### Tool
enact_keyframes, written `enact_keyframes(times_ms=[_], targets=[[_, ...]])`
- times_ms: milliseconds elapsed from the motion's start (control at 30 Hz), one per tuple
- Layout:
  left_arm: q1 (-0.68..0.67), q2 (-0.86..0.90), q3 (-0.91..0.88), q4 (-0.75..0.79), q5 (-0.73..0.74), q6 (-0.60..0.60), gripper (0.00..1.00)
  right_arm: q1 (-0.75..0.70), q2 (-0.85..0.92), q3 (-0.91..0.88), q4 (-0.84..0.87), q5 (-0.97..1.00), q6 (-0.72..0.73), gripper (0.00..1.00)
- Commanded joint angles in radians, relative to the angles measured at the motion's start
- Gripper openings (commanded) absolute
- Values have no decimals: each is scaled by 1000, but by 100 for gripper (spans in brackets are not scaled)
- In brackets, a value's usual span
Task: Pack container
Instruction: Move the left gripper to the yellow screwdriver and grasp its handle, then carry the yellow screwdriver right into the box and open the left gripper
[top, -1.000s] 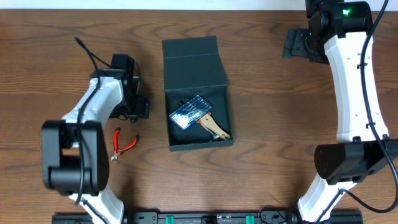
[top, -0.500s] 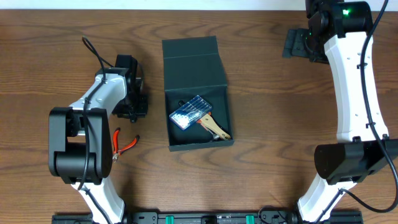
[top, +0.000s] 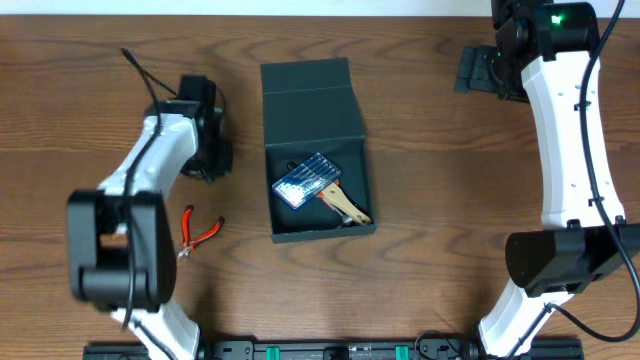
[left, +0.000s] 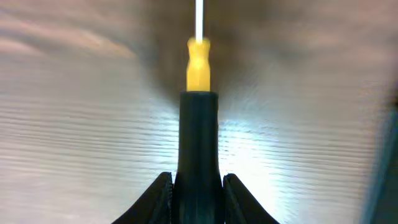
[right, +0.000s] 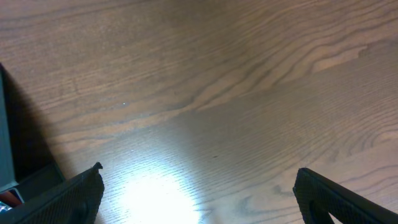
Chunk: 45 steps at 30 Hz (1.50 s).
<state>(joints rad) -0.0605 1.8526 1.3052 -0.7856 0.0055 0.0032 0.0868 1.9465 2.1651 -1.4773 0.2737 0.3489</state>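
Note:
The container (top: 310, 105) is a dark square box with its flap lid folded back, at the table's middle. Inside it lie a small blue case of bits (top: 307, 180) and a wooden-handled tool (top: 350, 208). Left of the box, my left gripper (top: 208, 158) points down at the table. In the left wrist view, my left gripper (left: 198, 182) is shut on the black handle of a screwdriver (left: 198, 118), whose yellow collar and metal shaft point away over the wood. My right gripper (right: 199, 186) stands wide open over bare wood at the far right (top: 487, 70).
Red-handled pliers (top: 197, 230) lie on the table in front of the left gripper, left of the box. Both arm bases stand at the near edge. The right arm reaches along the table's right side.
My left gripper's jaws have closed on the screwdriver handle and the left arm has shifted slightly. The right arm has not moved.

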Motion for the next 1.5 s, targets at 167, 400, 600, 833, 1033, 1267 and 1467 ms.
enact_keyframes(times_ms=[167,400,600,833,1033,1267,1467], targets=[[-13,-289,92,-38,16,-18,22,-7,-3,13,0,14,13,99],[-95,-419,92,-82,28,-16,22,-7,-3,13,0,14,13,99],[-143,-422,92,-109,72,-17,20,-7,-3,13,0,14,13,99],[-257,-422,92,-77,119,-36,15,-7,-3,13,0,14,13,99],[-376,-422,93,-71,119,-39,15,-7,-3,13,0,14,14,99],[-485,-420,93,-70,117,-61,15,-7,-3,13,0,14,14,99],[-502,-376,93,-81,119,-61,15,-7,-3,13,0,14,13,99]])
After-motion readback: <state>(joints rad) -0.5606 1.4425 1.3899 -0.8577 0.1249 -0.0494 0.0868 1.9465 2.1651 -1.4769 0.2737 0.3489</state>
